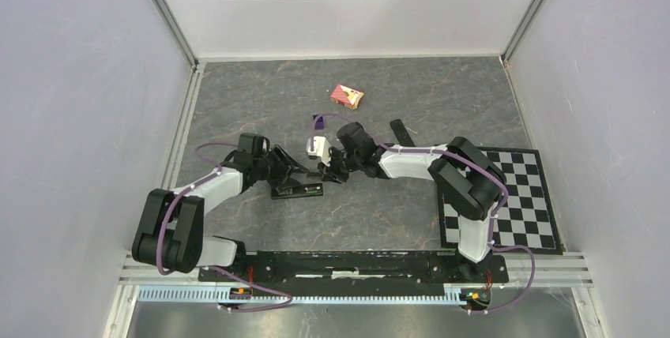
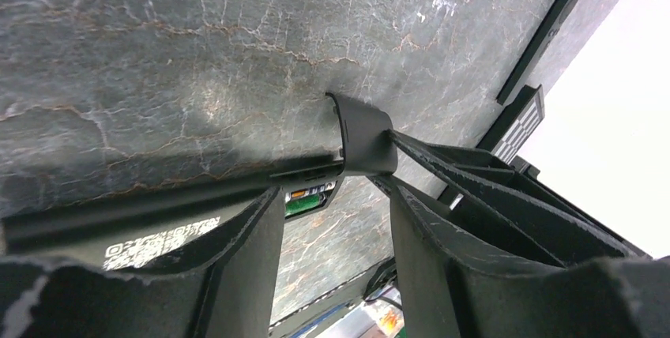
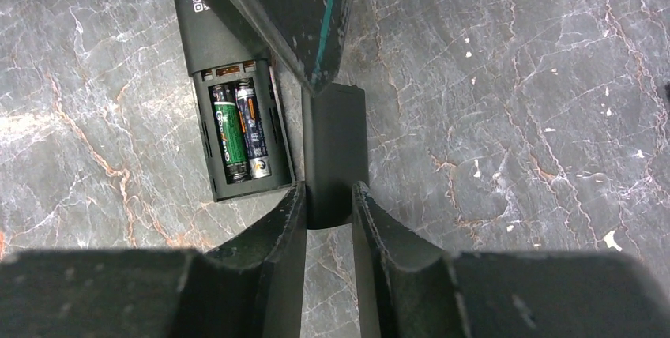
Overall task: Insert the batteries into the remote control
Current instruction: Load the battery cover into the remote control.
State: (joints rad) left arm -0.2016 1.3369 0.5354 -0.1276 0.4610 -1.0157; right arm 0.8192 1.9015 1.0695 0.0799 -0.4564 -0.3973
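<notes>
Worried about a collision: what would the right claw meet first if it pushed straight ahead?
The right claw, gripping the cover, would probably meet a finger of the left claw just beyond it; heights are hard to judge.

— What's the table (image 3: 513, 117) like?
— Stone-look grey with rust and white veins and a faint sheen.
— And the remote control (image 3: 201, 46)?
— Matt black plastic. The batteries (image 3: 239, 129) have glossy wrappers, with a bright metal cap at six o'clock. The battery cover (image 3: 336, 140), at their three o'clock, is smooth and matt.
— Fingers (image 3: 272, 275) of the right gripper (image 3: 328, 200)?
— Matt black, rough-edged and scuffed.
</notes>
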